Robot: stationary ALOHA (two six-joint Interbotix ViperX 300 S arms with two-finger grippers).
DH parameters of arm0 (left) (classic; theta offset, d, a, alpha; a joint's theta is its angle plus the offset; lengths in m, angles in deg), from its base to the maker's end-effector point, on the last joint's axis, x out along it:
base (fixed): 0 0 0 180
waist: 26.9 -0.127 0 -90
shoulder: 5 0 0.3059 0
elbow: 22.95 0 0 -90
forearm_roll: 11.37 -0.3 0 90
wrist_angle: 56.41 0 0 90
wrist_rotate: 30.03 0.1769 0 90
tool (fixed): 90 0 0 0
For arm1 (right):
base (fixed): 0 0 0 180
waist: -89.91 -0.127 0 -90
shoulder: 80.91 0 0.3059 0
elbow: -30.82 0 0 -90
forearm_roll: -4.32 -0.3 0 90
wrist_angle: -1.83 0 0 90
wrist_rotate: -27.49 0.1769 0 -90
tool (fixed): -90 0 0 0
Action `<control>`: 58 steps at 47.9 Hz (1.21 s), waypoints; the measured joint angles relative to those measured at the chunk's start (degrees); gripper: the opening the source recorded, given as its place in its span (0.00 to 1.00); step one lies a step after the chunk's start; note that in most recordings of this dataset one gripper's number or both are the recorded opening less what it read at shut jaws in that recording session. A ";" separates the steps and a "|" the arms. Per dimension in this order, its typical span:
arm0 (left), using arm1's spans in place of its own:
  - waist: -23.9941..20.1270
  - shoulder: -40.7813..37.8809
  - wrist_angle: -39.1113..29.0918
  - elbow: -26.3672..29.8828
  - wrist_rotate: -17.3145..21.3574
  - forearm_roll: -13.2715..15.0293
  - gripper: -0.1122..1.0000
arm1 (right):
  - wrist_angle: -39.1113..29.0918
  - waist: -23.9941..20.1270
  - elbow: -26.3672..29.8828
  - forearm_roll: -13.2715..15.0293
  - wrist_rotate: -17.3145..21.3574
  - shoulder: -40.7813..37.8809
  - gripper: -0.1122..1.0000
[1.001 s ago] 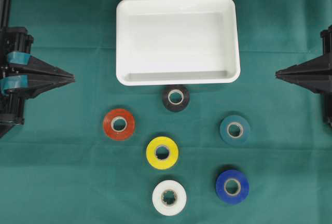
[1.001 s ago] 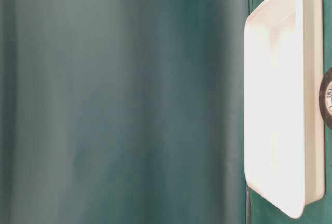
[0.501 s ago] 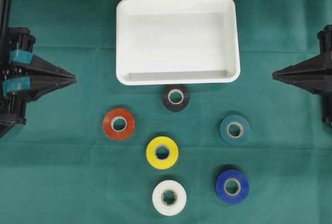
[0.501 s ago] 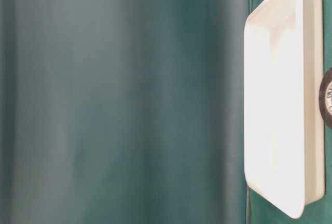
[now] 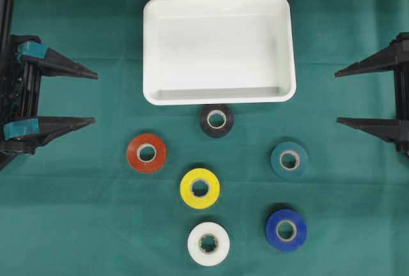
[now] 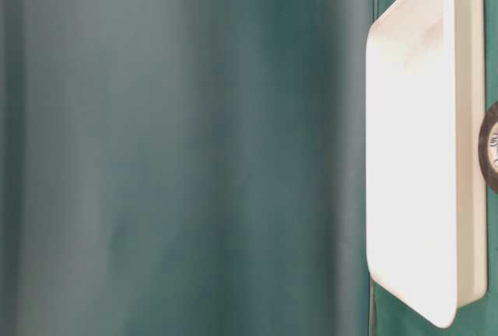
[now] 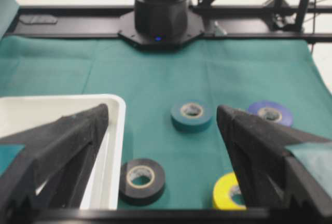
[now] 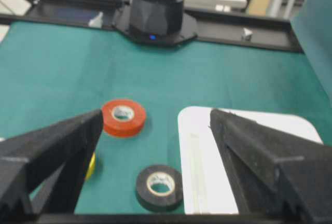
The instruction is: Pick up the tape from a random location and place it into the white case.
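Six tape rolls lie on the green-clothed surface below one empty white case; left end effector and right end effector spread wide, holding nothing.

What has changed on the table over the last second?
Both grippers opened: the left gripper and the right gripper went from shut to jaws spread wide, holding nothing. The white case and all six tape rolls, including the black tape nearest the case, stayed put.
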 measured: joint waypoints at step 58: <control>15.56 -4.75 -3.34 2.46 -0.44 0.00 1.00 | -0.09 0.09 0.35 0.00 0.00 0.00 0.92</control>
